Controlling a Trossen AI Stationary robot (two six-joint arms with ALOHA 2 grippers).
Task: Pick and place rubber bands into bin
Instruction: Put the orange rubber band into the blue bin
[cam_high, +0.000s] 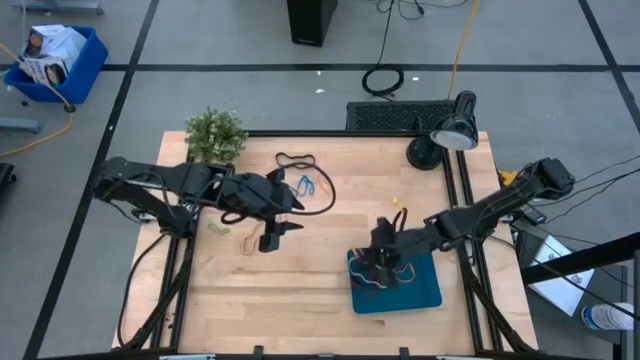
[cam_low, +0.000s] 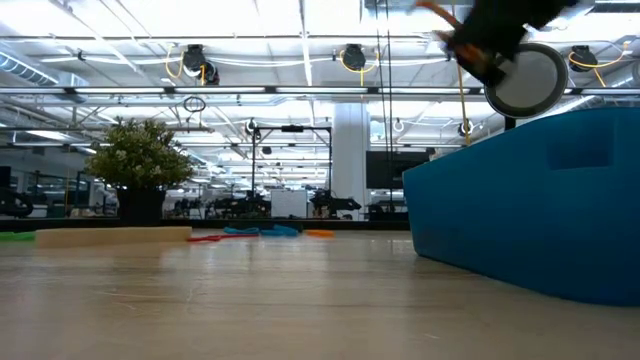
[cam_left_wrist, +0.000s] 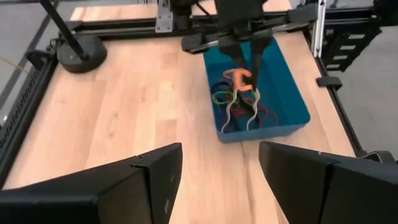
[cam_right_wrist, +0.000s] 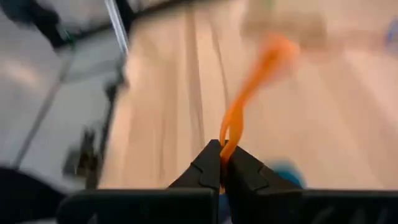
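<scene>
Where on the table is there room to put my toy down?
The near left corner of the wooden table, beside the teal bin, is bare. So is the middle strip between the bin and the desk lamp. It is crowded by the potted plant, where loose rubber bands lie, and inside the bin.

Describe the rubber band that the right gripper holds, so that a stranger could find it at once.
Look at the teal bin near the table's front right. Above it, the right gripper is shut on an orange rubber band. It alone hangs pinched in the air, while the other bands lie in the bin or on the table.
</scene>
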